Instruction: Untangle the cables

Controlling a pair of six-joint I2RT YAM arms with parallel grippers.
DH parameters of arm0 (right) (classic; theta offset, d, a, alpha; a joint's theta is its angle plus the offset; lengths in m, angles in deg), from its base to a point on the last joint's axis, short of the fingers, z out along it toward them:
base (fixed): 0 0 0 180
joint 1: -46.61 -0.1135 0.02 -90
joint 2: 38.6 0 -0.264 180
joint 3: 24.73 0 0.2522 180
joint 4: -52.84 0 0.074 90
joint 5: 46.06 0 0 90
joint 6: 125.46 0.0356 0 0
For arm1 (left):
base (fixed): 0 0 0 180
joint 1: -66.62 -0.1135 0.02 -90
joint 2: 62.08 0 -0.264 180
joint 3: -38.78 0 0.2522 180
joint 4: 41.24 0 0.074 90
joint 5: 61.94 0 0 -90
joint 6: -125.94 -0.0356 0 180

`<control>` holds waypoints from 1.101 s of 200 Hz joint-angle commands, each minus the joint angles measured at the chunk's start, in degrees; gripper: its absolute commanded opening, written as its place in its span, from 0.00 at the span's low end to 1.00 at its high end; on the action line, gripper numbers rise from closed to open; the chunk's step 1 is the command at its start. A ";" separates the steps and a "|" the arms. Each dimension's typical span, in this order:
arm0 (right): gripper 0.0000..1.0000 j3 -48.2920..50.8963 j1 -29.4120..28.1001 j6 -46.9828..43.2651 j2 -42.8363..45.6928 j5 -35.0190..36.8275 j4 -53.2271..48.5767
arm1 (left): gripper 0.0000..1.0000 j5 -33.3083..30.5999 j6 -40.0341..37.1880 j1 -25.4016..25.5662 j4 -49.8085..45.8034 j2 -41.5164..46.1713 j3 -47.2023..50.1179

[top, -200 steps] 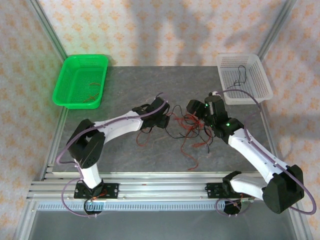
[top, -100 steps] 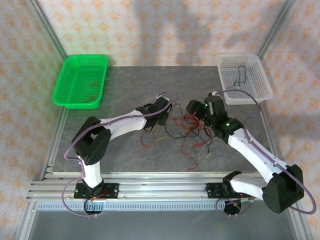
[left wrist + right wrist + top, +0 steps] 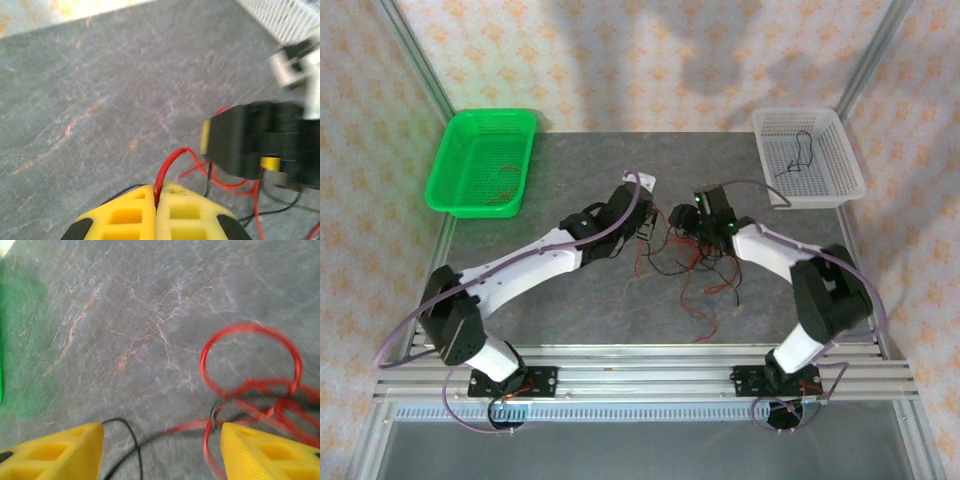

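the right arm has swung inward over the tangle and the left has risen since a second ago. left fingers [image 3: 127,215] are now pressed together, pinching a red wire [image 3: 166,164]; right fingers [image 3: 60,450] are spread, straddling the cables [image 3: 695,262] in the middle of the surface [image 3: 570,160]. pulling that strand free looks ready to start.

The right gripper [image 3: 160,442] has its jaws spread: one yellow finger [image 3: 55,452] sits low and far left of the red loop [image 3: 250,328], the other just beneath it. Below the loop the cables [image 3: 260,386] tangle, red and black, on the grey table [image 3: 150,305]. A black wire [image 3: 122,421] curves well left of the loop, beside the far finger, and a blurred green patch [image 3: 20,340] lies farthest left
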 commanded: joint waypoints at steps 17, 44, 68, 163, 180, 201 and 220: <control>0.50 -3.91 0.25 0.68 -8.31 -2.60 4.34 | 0.00 -3.38 2.01 0.32 -1.92 6.10 2.04; 0.41 -0.67 0.27 1.43 -10.06 -2.17 6.54 | 0.00 -5.53 2.04 0.38 -2.74 10.94 1.66; 0.38 2.64 0.27 1.70 -9.49 -0.45 7.35 | 0.00 -9.77 2.22 0.34 -5.47 13.38 -1.80; 0.33 14.74 0.51 0.56 -7.24 5.75 13.88 | 0.00 -24.77 0.81 -0.25 -10.49 13.77 -15.39; 0.33 15.68 0.94 0.56 -7.66 5.70 14.82 | 0.00 -26.92 0.81 -0.91 -11.10 13.31 -17.17; 0.33 15.71 1.39 0.22 -7.99 5.50 15.25 | 0.00 -27.72 -0.19 -2.49 -10.66 13.20 -18.57; 0.33 14.87 1.50 -0.35 -7.73 5.25 14.86 | 0.00 -26.76 -0.60 -5.51 -10.64 12.83 -19.66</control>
